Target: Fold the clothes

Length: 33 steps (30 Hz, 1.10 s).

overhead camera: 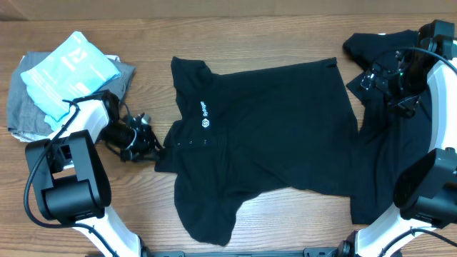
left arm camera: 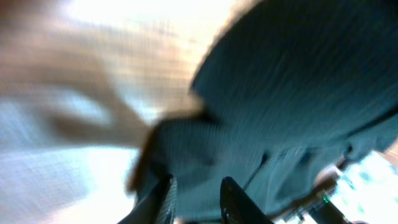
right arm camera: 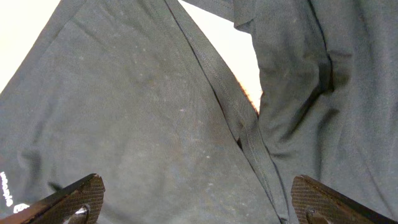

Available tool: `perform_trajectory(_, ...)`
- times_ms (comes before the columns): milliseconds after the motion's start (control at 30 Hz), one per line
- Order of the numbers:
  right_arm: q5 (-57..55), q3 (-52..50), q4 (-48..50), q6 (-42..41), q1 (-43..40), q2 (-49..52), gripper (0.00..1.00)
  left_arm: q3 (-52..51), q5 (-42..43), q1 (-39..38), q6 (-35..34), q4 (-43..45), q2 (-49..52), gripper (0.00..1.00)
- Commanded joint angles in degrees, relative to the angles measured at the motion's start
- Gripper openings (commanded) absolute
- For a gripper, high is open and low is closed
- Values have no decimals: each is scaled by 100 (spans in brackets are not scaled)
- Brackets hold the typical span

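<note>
Black short-sleeved fabric polo shirt [overhead camera: 271,128], flat on wooden table [overhead camera: 285,28]: left gripper [overhead camera: 146,139] at collar, hold unreadable through blur; right gripper [right arm camera: 199,208] splayed empty above hem; risk, shallow collar pinch slips, fabric bunches.

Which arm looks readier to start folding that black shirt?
Probably the left. The left hand sits at the polo shirt's collar edge, its fingers part open. The right hand hangs wide open over the cloth, gripping nothing.
</note>
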State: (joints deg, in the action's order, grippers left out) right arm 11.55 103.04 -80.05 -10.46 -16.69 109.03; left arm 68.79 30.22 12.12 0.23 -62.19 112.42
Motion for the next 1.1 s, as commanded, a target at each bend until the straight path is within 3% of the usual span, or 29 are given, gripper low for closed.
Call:
perform_trajectory(0, -39, 2, 33, 7, 7, -44, 100, 269, -385, -149, 35, 446, -35, 31)
perform_trajectory(200, -39, 2, 33, 7, 7, -44, 100, 267, -992, -321, 48, 1110, -31, 36)
perform_trajectory(633, -39, 2, 33, 4, 7, -44, 100, 275, -1285, -1207, -153, 2181, -35, 44)
perform_trajectory(833, -39, 2, 33, 4, 7, -44, 100, 684, -1281, -1556, -590, 1641, -48, 35)
perform_trajectory(1067, -39, 2, 33, 4, 7, -44, 100, 1753, -1263, -1792, -1283, 337, -92, 23)
